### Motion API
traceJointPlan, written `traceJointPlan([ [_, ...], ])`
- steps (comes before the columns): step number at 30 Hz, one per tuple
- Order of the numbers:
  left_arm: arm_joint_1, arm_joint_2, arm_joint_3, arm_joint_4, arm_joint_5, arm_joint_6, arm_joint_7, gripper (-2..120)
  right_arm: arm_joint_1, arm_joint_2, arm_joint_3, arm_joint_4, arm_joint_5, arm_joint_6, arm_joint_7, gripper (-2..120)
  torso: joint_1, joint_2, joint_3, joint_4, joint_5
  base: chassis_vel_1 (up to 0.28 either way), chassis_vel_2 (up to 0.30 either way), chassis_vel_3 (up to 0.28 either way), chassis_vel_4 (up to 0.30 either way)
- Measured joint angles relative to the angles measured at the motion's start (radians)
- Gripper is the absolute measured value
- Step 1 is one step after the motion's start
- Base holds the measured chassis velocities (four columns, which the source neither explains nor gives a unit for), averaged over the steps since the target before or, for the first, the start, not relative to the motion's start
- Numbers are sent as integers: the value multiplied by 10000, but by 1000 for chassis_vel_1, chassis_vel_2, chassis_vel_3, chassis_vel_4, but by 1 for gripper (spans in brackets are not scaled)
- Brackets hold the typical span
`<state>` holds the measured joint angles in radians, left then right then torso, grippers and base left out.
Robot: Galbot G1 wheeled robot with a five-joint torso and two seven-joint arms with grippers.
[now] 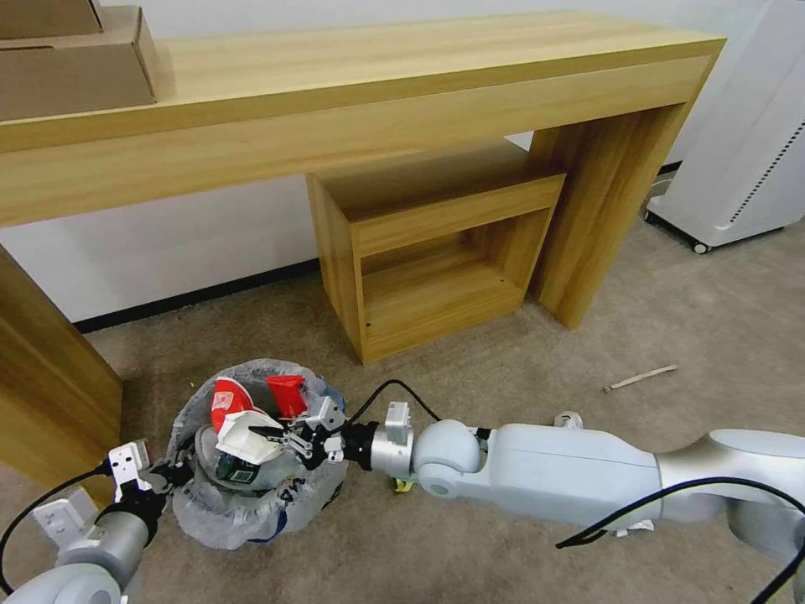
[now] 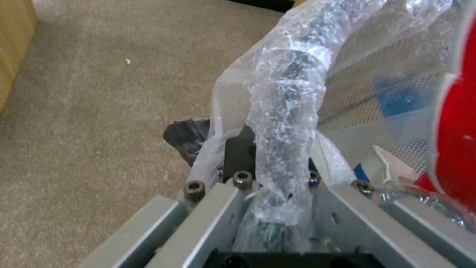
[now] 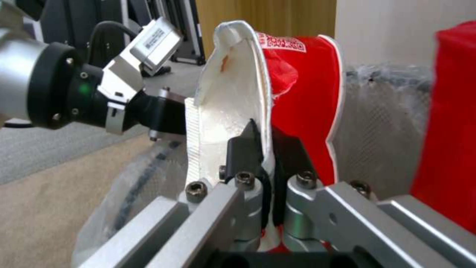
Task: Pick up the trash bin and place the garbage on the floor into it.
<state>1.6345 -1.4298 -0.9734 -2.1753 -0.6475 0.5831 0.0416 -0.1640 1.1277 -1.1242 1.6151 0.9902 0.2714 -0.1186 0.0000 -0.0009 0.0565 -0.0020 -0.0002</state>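
Note:
The trash bin [image 1: 251,495], dark with a translucent bag liner, stands on the beige floor [image 1: 503,369] in front of me. My left gripper [image 1: 165,476] is shut on its bag-wrapped rim [image 2: 288,111], with its fingers [image 2: 238,149] on either side. My right gripper [image 1: 281,438] reaches over the bin's mouth, shut on a white slipper [image 1: 245,438] whose sole [image 3: 228,93] rises between its fingers [image 3: 245,149]. Red wrappers [image 1: 228,399] stick up inside the bin, one right behind the slipper [image 3: 307,111]. A thin wooden stick [image 1: 641,377] lies on the carpet at the right.
A long wooden desk [image 1: 352,92] spans the back, with a small open cabinet [image 1: 436,252] under it and cardboard boxes [image 1: 75,59] on top. Its leg [image 1: 50,394] is close to the bin's left. A white wheeled appliance [image 1: 746,151] stands far right. A small yellow scrap [image 1: 404,485] lies under my right arm.

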Motion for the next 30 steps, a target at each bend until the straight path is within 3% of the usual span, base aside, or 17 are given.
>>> traceJointPlan([
  [6, 27, 17, -16, 40, -9, -44, 11, 1, -22, 122, -55, -115, -34, -55, 143, 10, 0, 0, 0, 0, 1, 0, 0, 0, 0],
  [17, 55, -68, 66, 74, 115, -68, 29, 1, -103, -636, 282, 602, -85, -92, 199, 55, 0, 0, -1, -1, 2, 0, 0, 0, 0],
  [22, 112, -88, 74, 44, 164, -75, 36, 1, -170, -878, 513, 987, -89, -81, 209, 69, 0, 0, -1, -1, 2, 0, 0, 0, 0],
  [25, 175, -106, 64, -48, 173, -89, 44, 1, -308, -977, 842, 1292, -81, -26, 218, 84, 0, 0, -1, -1, 2, 0, 0, 0, 0],
  [27, 191, -111, 58, -71, 175, -89, 45, 1, -330, -990, 917, 1358, -70, -11, 218, 86, 1, 0, 0, -2, 2, 0, 0, 0, 0],
  [30, 279, -130, -20, -195, 179, -89, 45, 1, -493, -1133, 1625, 1872, 121, 10, 218, 99, 0, 0, -1, 1, 3, 0, 0, 0, 0],
])
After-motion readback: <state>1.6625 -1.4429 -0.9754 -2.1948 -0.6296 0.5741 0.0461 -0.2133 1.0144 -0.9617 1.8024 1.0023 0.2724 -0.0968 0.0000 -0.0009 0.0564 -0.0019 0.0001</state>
